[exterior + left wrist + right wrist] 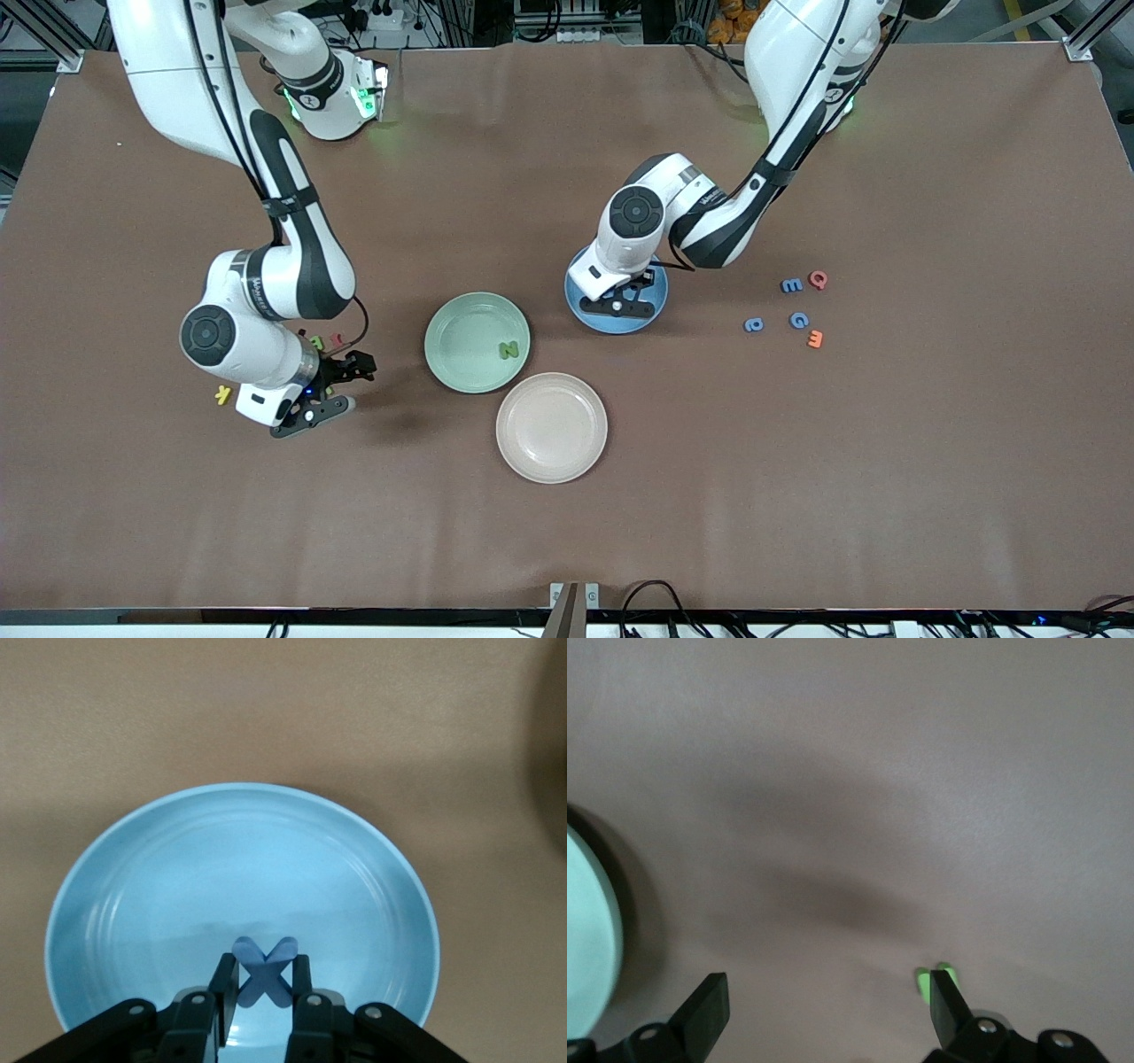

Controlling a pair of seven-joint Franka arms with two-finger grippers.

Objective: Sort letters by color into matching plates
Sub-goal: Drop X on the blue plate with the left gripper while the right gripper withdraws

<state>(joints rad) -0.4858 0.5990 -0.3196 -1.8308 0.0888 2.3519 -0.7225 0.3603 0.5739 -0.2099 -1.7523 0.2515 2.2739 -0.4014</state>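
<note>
My left gripper is shut on a blue X-shaped letter and holds it low over the blue plate, which fills the left wrist view. The mint green plate holds a green N. My right gripper is open and empty, low over the table beside that plate toward the right arm's end. A green letter peeks out by one of its fingers. Three blue letters lie toward the left arm's end. A green letter lies by the right wrist.
A beige plate sits nearer the camera than the other two plates. A red letter and an orange one lie among the blue letters. A yellow K and a reddish letter lie by the right arm.
</note>
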